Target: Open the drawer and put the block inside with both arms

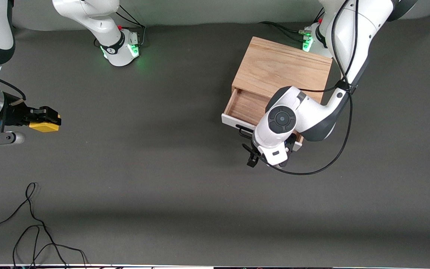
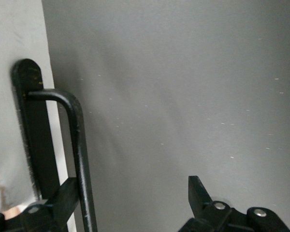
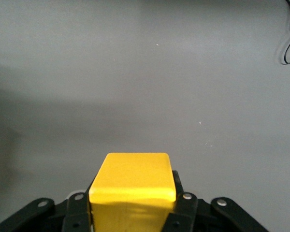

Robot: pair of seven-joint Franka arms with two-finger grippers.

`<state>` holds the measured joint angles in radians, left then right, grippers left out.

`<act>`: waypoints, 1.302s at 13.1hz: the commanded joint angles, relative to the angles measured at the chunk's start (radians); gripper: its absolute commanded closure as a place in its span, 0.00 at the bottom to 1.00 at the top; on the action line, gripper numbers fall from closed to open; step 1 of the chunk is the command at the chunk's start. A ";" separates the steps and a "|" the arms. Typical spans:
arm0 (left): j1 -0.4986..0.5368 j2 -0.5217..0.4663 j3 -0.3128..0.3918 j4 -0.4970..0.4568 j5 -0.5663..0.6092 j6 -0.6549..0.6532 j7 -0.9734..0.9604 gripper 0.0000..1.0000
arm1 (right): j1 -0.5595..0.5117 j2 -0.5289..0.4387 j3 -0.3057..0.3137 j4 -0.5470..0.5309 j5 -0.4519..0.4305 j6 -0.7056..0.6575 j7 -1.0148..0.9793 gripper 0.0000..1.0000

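Observation:
The oak cabinet [image 1: 282,67] stands near the left arm's base. Its drawer [image 1: 246,106] is pulled partly out and shows its wooden inside behind the white front panel [image 1: 229,121]. My left gripper [image 1: 254,149] is open in front of the drawer. In the left wrist view the gripper [image 2: 130,193] has the black bar handle [image 2: 79,154] between its wide-apart fingers, close to one of them, with no grip on it. My right gripper [image 1: 47,116] is shut on the yellow block [image 1: 44,126] over the table at the right arm's end. The block fills the jaws of that gripper [image 3: 133,195] in the right wrist view [image 3: 133,176].
Loose black cables [image 1: 32,224] lie on the dark table near the front camera at the right arm's end. A black cable [image 1: 312,172] hangs in a loop from the left arm beside the drawer. Both arm bases glow green.

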<state>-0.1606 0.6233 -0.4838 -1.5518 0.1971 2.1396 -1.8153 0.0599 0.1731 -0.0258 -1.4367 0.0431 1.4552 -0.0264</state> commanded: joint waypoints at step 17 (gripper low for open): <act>0.292 -0.358 0.010 0.137 -0.148 -0.564 0.882 0.00 | 0.371 0.158 -0.005 0.186 0.020 -0.001 0.578 1.00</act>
<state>0.0697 0.3360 -0.4737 -1.3791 0.0992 1.6530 -1.1336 0.3823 0.2390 -0.0197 -1.3711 0.0468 1.4703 0.4476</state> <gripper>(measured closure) 0.000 0.445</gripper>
